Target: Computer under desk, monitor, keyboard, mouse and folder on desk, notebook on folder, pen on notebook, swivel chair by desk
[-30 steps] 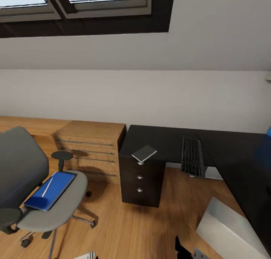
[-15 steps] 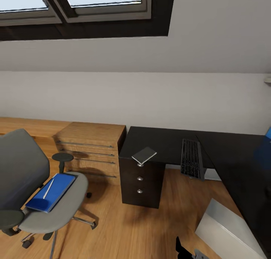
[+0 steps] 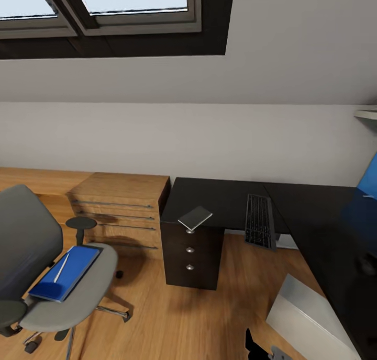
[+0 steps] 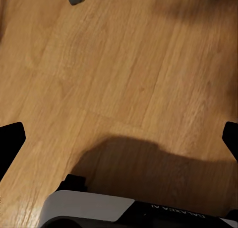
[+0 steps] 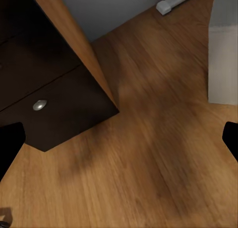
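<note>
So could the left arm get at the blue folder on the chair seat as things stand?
Probably not yet: the folder lies on the swivel chair ahead, while the left claw hangs open over bare floor, nothing blocking.

The chair (image 3: 47,266) gets chopped off at the left and bottom edges, so its base barely shows; the black surface (image 3: 314,218) runs out of the right edge; the grey computer (image 3: 309,318) is cut at the bottom and partly tucked under that surface; a blue thing (image 3: 369,179) at the far right is mostly out of view, can't tell what it is; a dark blob (image 3: 366,266) on the surface is too blurry to call
</note>
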You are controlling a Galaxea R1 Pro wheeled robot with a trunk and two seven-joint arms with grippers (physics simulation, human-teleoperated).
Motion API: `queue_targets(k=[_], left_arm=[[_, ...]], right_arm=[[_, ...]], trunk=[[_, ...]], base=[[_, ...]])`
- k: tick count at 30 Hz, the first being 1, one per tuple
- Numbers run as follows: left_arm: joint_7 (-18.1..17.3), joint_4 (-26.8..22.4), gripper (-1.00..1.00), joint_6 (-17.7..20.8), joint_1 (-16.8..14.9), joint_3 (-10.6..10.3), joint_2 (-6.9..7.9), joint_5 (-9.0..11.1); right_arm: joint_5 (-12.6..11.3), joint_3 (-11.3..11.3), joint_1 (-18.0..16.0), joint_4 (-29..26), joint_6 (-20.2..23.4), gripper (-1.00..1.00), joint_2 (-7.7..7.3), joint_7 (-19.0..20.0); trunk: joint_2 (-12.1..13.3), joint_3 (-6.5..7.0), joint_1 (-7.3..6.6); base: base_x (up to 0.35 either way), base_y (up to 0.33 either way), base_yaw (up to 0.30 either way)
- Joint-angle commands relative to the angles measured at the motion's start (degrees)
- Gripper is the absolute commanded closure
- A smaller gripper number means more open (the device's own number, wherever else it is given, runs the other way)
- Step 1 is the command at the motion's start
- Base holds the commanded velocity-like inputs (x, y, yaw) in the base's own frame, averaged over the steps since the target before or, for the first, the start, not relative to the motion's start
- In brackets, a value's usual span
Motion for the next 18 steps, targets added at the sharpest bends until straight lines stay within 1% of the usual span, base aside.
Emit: queue_targets(k=[1, 3, 4, 8, 11, 13, 18], left_arm=[[0.1, -0.1, -1.00, 0.0, 0.0, 0.0, -0.04, 0.5], [0.1, -0.1, -1.00, 0.0, 0.0, -0.2, -0.09, 0.5], [0.1, -0.1, -1.00, -0.1, 0.0, -1.5, -0.10, 0.5], [0.1, 0.0, -1.00, -0.1, 0.0, -1.8, -0.05, 0.5], [0.1, 0.2, -1.00, -0.1, 0.0, -1.8, 0.03, 0.5], [0.1, 0.2, -1.00, -0.3, 0.0, -1.8, 0.10, 0.5], [0.1, 0.7, -1.00, -1.8, 0.0, -1.8, 0.14, 0.5]], right_arm=[[-0.3, -0.4, 0.0, 0.0, -0.1, -1.00, 0.01, 0.6], [-0.3, -0.4, 0.0, 0.0, -0.1, -1.00, -0.01, 0.6], [-0.3, -0.4, 0.0, 0.1, -0.2, -1.00, 0.02, 0.6], [-0.2, -0.5, 0.0, 0.1, -0.2, -1.00, -0.02, 0.6], [0.0, -0.5, 0.0, 0.1, -0.2, -1.00, -0.03, 0.7], [0.5, -0.5, 0.0, 0.1, -0.2, -1.00, -0.03, 0.7], [2.4, -0.5, 0.0, 0.1, -0.2, -1.00, -0.09, 0.7]], trunk=[[0.4, 0.13, -0.22], [1.2, 0.49, -0.66], [1.2, 0.49, -0.66], [1.2, 0.49, -0.66], [1.2, 0.50, -0.66], [1.2, 0.53, -0.66], [1.2, 0.61, -0.66]], base=[[0.000, 0.000, -0.013], [0.000, 0.000, -0.008], [0.000, 0.000, -0.006], [0.000, 0.000, -0.104], [0.000, 0.000, -0.213], [0.000, 0.000, -0.236], [0.062, 0.019, -0.246]])
